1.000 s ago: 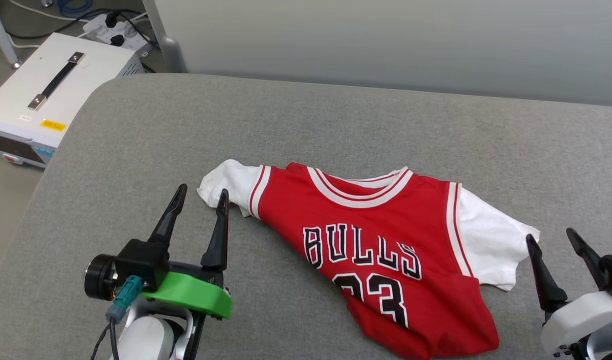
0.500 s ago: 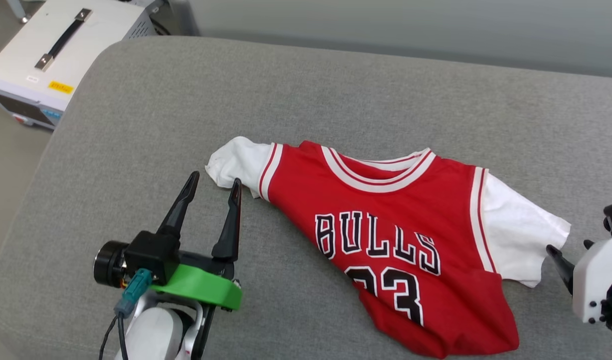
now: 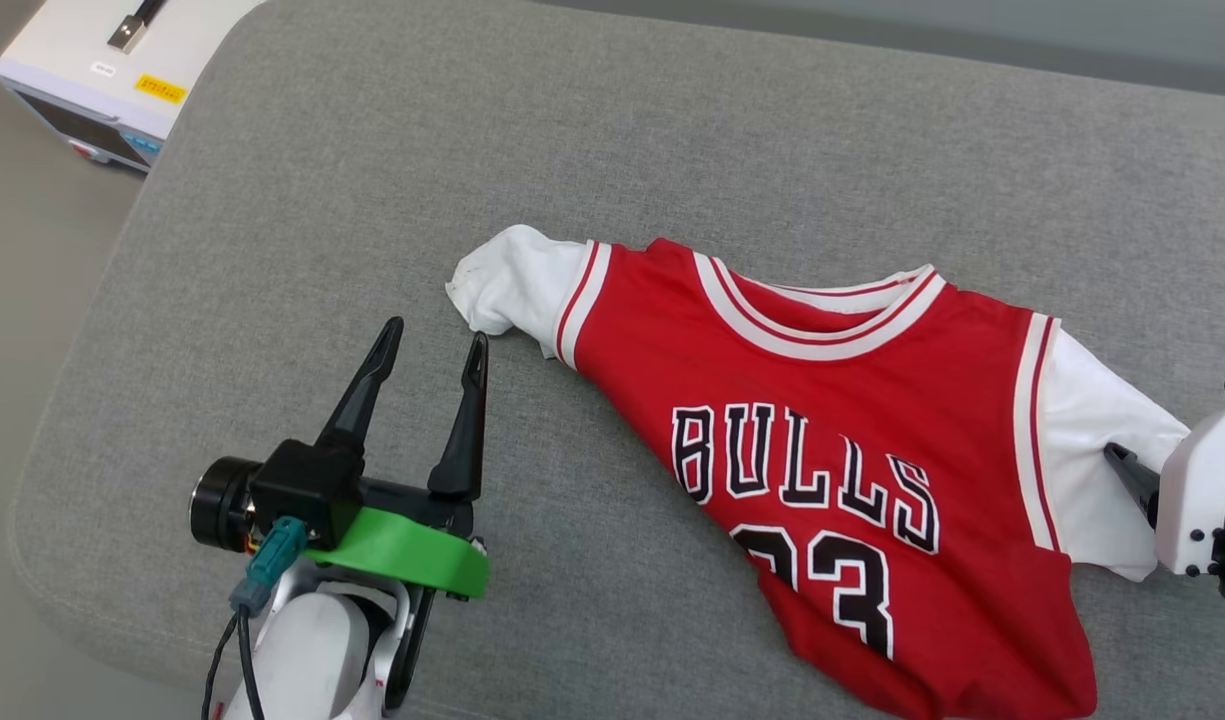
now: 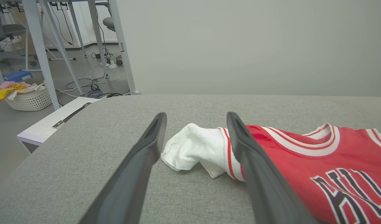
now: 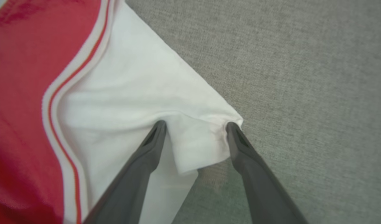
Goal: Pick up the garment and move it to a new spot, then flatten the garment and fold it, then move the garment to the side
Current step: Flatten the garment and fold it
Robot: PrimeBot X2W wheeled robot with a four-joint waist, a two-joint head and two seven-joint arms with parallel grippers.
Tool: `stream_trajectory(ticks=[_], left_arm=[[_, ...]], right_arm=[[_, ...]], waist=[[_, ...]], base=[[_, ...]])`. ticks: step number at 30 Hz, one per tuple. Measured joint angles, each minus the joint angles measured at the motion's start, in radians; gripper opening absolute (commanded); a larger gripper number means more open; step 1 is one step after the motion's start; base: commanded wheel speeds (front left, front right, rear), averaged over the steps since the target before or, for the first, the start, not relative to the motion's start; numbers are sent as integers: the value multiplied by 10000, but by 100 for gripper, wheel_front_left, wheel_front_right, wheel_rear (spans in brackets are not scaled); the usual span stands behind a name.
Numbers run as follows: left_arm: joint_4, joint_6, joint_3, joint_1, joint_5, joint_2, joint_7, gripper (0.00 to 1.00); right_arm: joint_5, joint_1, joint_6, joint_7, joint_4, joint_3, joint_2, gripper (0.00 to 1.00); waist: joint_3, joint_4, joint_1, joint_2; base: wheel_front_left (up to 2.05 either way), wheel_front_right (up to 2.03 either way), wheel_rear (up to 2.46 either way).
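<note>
Garment (image 3: 822, 430) is lying on the grey surface (image 3: 372, 150); we are apparently starting pickup, left end effector (image 3: 438, 330) gaping empty near one sleeve (image 3: 512, 285), right end effector (image 5: 196, 123) gaping astride the other, needing closure.

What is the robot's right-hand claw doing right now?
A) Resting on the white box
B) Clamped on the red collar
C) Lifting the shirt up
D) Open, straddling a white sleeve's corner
D: the right gripper has its fingers apart, either side of the white sleeve corner of the garment.
</note>
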Motion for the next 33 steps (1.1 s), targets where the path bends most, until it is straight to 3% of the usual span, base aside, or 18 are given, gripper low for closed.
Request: stream_trajectory(ticks=[2,3,4,5,13,19,20,25,26,27,33], left_arm=[[2,-15,65,-5,25,-23,0,100],[2,-44,98,-9,36,-29,0,100],[4,-77,132,-18,58,-36,0,100],[33,-90,153,-32,84,-54,0,100],[222,-188,255,-32,138,-192,0,100],[234,-274,336,-36,186,-268,0,100],[232,-349,380,-44,207,-291,0,100],[268,-397,412,-183,211,-318,0,100],[297,-416,420,-221,213,-318,0,100],[330,-439,430,-254,224,-320,0,100],[506,-449,514,-300,295,-341,0,100]], right_arm=[[-13,-64,-12,21,102,238,-127,100],[-12,-82,-12,25,113,336,-178,80],[-10,-93,-10,23,117,431,-249,20],[-8,-96,-10,19,119,525,-320,0],[-12,-144,17,-591,255,913,-1070,0],[-59,-145,13,-803,420,934,-2729,0],[-29,-187,13,-1020,623,1147,-3528,0],[-75,-590,13,-1478,1321,1419,-4134,0],[-59,-708,13,-1613,1492,1490,-4086,62],[-50,-812,13,-1787,1616,1530,-3992,100],[-50,-1316,4,-3043,2165,1636,-3413,100]], waist=[[101,43,0,0],[140,52,0,0],[188,58,0,0],[225,63,0,0],[117,-52,1,0],[175,-185,1,0],[301,-227,1,0],[503,-289,1,0],[538,-309,1,0],[559,-336,1,0],[421,-525,1,0]], base=[[0,0,0],[0,0,0],[0,0,0],[0,0,0],[0,0,0],[0,0,0],[0,0,0],[0,0,0],[0,0,0],[0,0,0],[0,0,0]])
